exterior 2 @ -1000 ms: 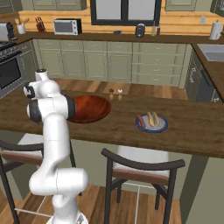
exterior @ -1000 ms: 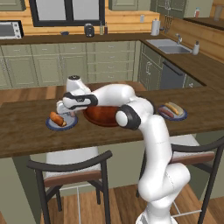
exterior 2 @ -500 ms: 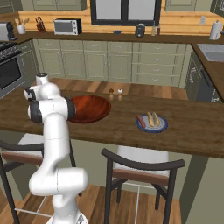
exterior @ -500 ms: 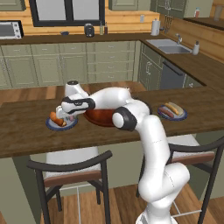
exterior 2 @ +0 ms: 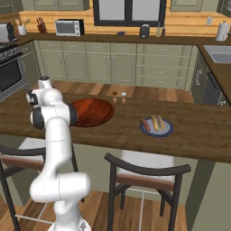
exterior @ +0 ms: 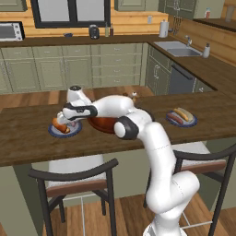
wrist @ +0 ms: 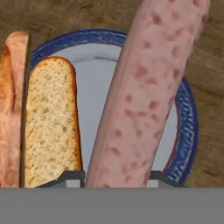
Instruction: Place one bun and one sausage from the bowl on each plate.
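In the hand view a long pink speckled sausage [wrist: 144, 96] hangs just above the left plate [wrist: 188, 122], and my gripper [wrist: 113, 180] is shut on its near end. A split golden bun [wrist: 48, 127] lies on that plate, left of the sausage. From the left base view my gripper [exterior: 69, 121] points down over the left plate [exterior: 54, 133], where the bun [exterior: 59, 125] rests. The reddish-brown bowl [exterior: 105, 124] [exterior 2: 92, 112] sits just right of it, partly behind my arm. The right plate [exterior: 190, 123] [exterior 2: 168, 131] carries a bun [exterior 2: 159, 122] and a sausage [exterior 2: 145, 124].
Salt and pepper shakers [exterior 2: 119, 95] stand on the counter behind the bowl. Two chairs [exterior: 78, 179] are tucked under the counter's front edge. Bare wooden counter [exterior 2: 198, 135] stretches right of the right plate.
My hand has dropped lower and shifted slightly left over the left plate, carrying the sausage. The bowl and the right plate have stayed put.
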Motion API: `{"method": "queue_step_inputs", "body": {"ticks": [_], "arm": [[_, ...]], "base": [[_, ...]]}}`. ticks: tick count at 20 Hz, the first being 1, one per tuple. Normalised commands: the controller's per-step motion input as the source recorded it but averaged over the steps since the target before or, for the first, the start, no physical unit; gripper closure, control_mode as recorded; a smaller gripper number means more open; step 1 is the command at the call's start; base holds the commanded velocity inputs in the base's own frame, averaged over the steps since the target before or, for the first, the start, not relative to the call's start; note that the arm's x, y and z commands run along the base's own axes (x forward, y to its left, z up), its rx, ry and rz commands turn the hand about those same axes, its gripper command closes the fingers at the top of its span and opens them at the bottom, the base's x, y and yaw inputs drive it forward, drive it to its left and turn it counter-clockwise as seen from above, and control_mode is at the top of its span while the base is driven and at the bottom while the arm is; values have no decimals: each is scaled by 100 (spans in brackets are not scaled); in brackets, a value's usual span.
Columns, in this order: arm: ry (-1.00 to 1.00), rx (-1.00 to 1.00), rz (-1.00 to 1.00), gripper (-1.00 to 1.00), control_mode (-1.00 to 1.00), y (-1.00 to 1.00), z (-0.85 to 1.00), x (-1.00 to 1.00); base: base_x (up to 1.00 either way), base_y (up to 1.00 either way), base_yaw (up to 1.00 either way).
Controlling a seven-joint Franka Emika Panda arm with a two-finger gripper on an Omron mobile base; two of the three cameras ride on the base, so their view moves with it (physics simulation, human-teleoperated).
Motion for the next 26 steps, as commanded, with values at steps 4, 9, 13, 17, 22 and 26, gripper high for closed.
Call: {"method": "queue_step_inputs", "body": {"ticks": [4, 9, 13, 17, 22, 26], "arm": [[0, 0, 3, -100, -100, 1, 2, -1], [0, 0, 0, -100, -100, -17, 0, -44], [-2, 0, 0, -100, -100, -23, 9, -54], [-14, 3, 0, -100, -100, -72, 27, -100], [-10, 10, 0, -100, -100, -91, 26, -94], [-17, 22, 1, -100, -100, -81, 9, -96]], "base": [[0, 0, 0], [0, 0, 0], [0, 0, 0], [0, 0, 0], [0, 0, 0], [0, 0, 0]]}}
